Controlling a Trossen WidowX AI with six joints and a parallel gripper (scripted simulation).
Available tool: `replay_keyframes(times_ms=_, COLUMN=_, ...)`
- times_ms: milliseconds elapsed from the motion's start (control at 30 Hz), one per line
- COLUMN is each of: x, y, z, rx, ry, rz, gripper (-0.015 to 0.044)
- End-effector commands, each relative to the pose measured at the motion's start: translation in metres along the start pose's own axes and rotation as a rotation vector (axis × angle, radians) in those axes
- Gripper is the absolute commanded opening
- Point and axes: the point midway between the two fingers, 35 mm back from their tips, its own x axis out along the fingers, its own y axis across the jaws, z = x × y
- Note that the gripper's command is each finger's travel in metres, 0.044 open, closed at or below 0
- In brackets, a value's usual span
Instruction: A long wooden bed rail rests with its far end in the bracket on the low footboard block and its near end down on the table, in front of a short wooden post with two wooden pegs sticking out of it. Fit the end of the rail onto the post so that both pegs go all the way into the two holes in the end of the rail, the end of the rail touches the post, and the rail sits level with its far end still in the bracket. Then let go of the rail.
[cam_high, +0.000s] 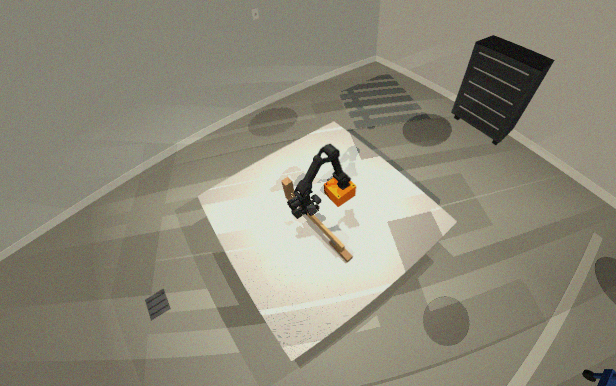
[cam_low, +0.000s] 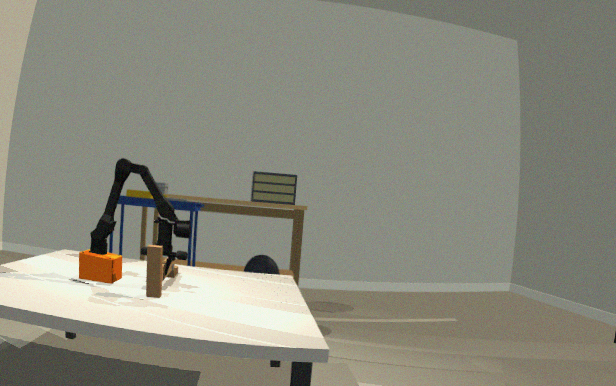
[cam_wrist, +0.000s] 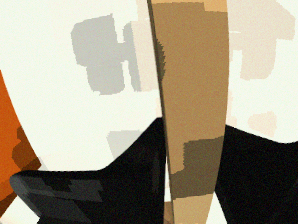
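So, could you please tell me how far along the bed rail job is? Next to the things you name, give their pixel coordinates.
Already done: the rail (cam_high: 325, 232) (cam_wrist: 195, 100) is gripped between the jaws, and its far end lies at the footboard block (cam_high: 348, 257). In hand: bringing its near end to the upright post (cam_high: 288, 187) (cam_low: 154, 272). Left: seating the pegs, which I can't confirm from here, levelling, and letting go.

The wooden post (cam_high: 287, 187) (cam_low: 154, 271) stands close beside the tool (cam_high: 304, 205) (cam_low: 165, 254) (cam_wrist: 194, 165).

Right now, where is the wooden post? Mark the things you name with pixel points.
In the top view, the wooden post (cam_high: 287, 186) (cam_low: 154, 271) stands on the table, left of the orange box (cam_high: 340, 192) (cam_low: 100, 266), beside the hand (cam_high: 306, 212).
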Motion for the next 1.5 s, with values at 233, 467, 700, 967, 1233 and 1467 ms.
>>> replay_keyframes(times_ms=233, x=-0.0021, y=0.0015, z=0.0003, rx=0.003, ry=-0.002, rz=-0.005, gripper=0.0000)
replay_keyframes(times_ms=467, x=-0.0015, y=0.0024, z=0.0003, rx=0.003, ry=-0.002, rz=-0.004, gripper=0.0000)
replay_keyframes(times_ms=700, x=0.0002, y=0.0030, z=0.0003, rx=0.003, ry=-0.002, rz=-0.004, gripper=0.0000)
replay_keyframes(times_ms=967, x=0.0002, y=0.0037, z=0.0003, rx=0.003, ry=-0.002, rz=-0.004, gripper=0.0000)
replay_keyframes(times_ms=1233, x=-0.0013, y=0.0040, z=0.0003, rx=0.003, ry=-0.002, rz=-0.004, gripper=0.0000)
replay_keyframes(times_ms=1467, x=-0.0015, y=0.0041, z=0.0002, rx=0.003, ry=-0.002, rz=-0.004, gripper=0.0000)
